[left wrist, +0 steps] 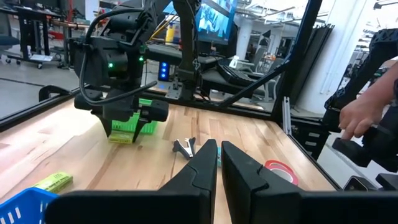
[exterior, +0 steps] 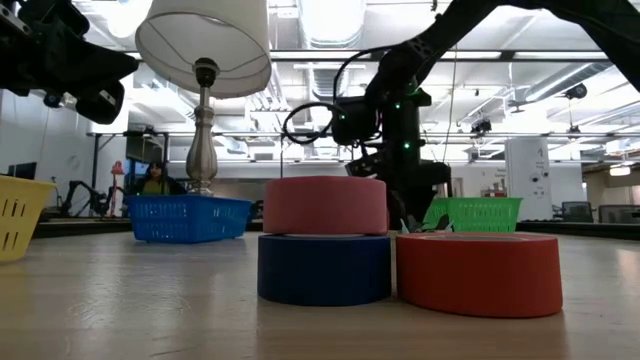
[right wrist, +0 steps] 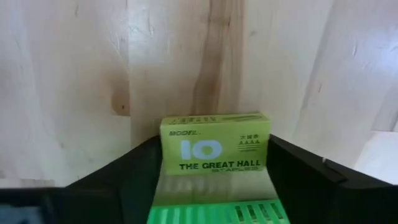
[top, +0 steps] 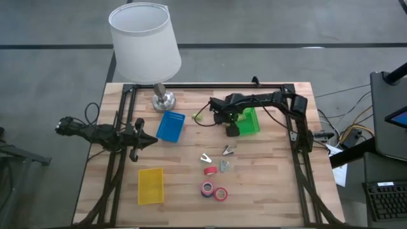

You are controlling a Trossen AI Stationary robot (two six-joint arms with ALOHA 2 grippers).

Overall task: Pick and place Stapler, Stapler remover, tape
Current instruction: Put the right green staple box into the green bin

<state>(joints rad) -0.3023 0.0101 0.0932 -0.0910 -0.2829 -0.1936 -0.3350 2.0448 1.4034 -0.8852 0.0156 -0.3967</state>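
Note:
My right gripper (top: 233,127) reaches to the near-left corner of the green tray (top: 251,121) and is closing on a yellow-green staples box (right wrist: 214,149). A second staples box (top: 198,116) lies on the table to its left. Two claw staple removers (top: 205,158) (top: 227,151) and a small pale item (top: 224,166) lie mid-table. A red tape roll (top: 208,170) stands on its edge; nearer, a pink roll (exterior: 325,205) sits on a blue roll (exterior: 325,268) beside another red roll (exterior: 478,272). My left gripper (top: 145,138) waits, shut, at the table's left. I see no stapler I can name. My right gripper is closing on the staples box with its two fingers (right wrist: 124,177), one at each short end (right wrist: 166,152). The fingers come from above, pointing down, and the box lies level across them, printed face toward the wrist camera. Whether its underside touches the table or tray, I cannot tell.
A white-shaded lamp (top: 162,98) stands at the far edge, a blue tray (top: 170,126) beside it, a yellow tray (top: 151,186) near left. A black frame (top: 121,127) borders the table. A person's hand (left wrist: 364,115) shows beyond the near edge.

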